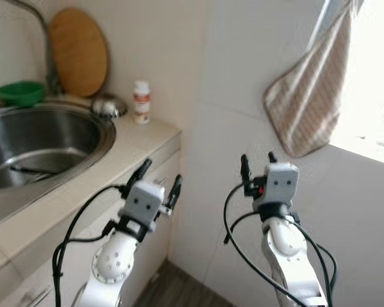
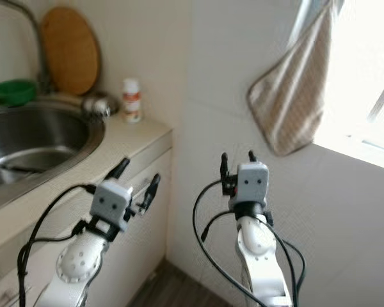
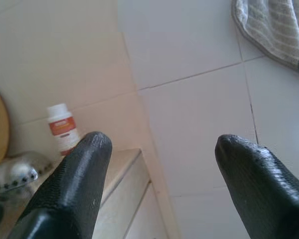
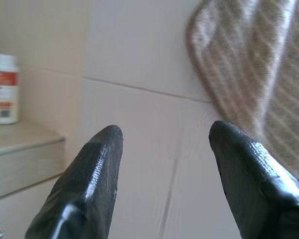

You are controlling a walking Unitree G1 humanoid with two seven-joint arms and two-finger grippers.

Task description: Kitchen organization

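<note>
We see one small white bottle (image 1: 141, 101) with a red and orange label standing upright on the counter (image 1: 125, 160), just beside the rim of the steel sink (image 1: 45, 144) and against the back wall; the writing on the label is too blurred to read. Next to the bottle, on the sink's far edge, lies one shiny perforated metal strainer (image 1: 108, 106). Behind the sink we count one round wooden cutting board (image 1: 79, 51) leaning upright on the wall, one green bowl (image 1: 19, 93) and one curved faucet (image 1: 41, 38). Inside the sink basin lies a dark utensil (image 1: 32, 171) that we cannot identify.

Our left gripper (image 1: 157, 181) hangs in the air off the counter's front corner, well apart from the bottle and on the near side of the sink, its two black fingers spread wide and holding nothing. From the left wrist view the bottle (image 3: 63, 128) shows past the gripper's fingertips (image 3: 92, 149).

Our right gripper (image 1: 258, 164) is raised before the tiled wall (image 1: 243, 77), farther from the sink, released too, with a clear gap between its fingers and nothing in it. Above it, one beige striped towel (image 1: 307, 96) hangs down beside the bright window (image 1: 374, 70), the thing farthest from the sink.
</note>
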